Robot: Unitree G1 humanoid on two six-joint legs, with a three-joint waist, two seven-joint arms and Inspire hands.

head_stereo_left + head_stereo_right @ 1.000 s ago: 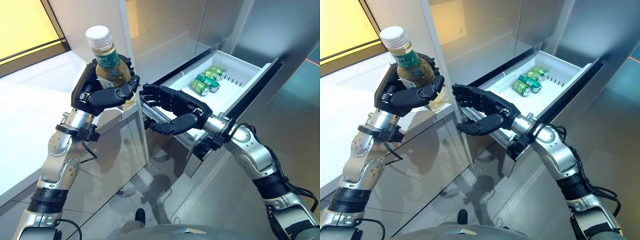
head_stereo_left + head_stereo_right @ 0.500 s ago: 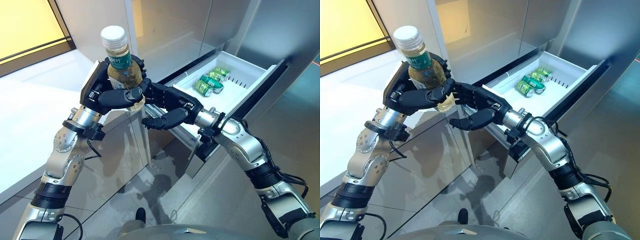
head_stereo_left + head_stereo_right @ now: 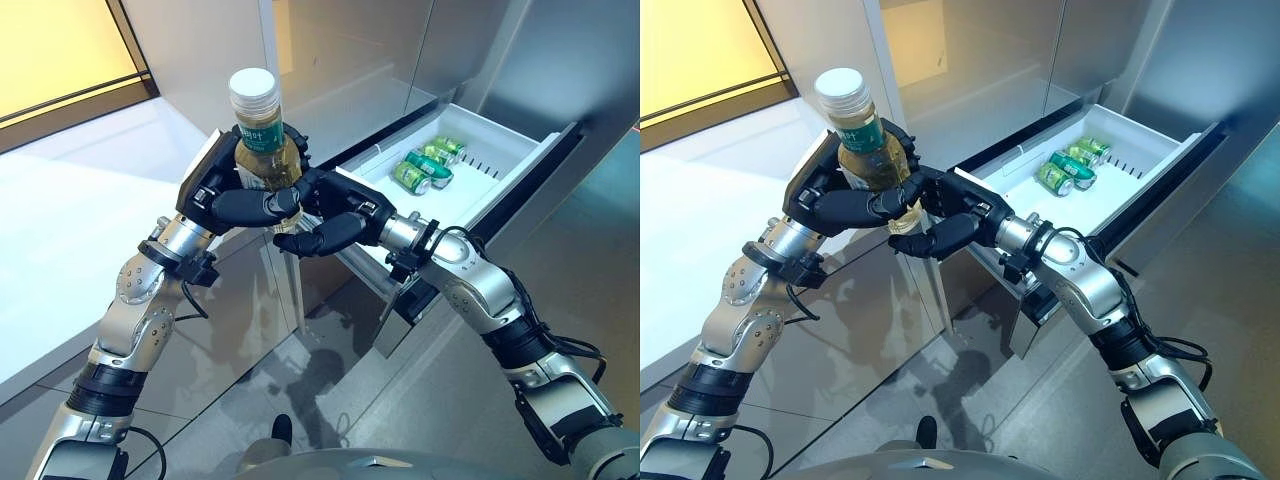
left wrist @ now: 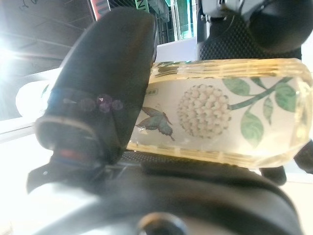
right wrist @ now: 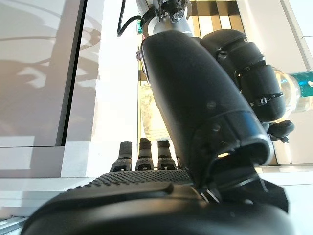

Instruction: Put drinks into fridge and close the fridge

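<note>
Handover stage: my left hand (image 3: 235, 195) grips the clear, white-capped tea bottle (image 3: 262, 145) upright; my right hand (image 3: 335, 215), fingers spread, meets its base to carry it toward the open white fridge drawer (image 3: 505, 165) holding green cans (image 3: 420, 165).

Open drawer (image 3: 500, 155) — cans (image 3: 425, 165) far end

Bottle (image 3: 262, 150): carried rightward and nearer the open drawer (image 3: 500, 170) over the last second, kept upright in the left hand (image 3: 228, 195).

Right hand (image 3: 335, 215): brought across from beside the drawer to the bottle; a gap was seen a second ago, and now its fingers (image 3: 312, 190) are set against the bottle's lower part, thumb below.
</note>
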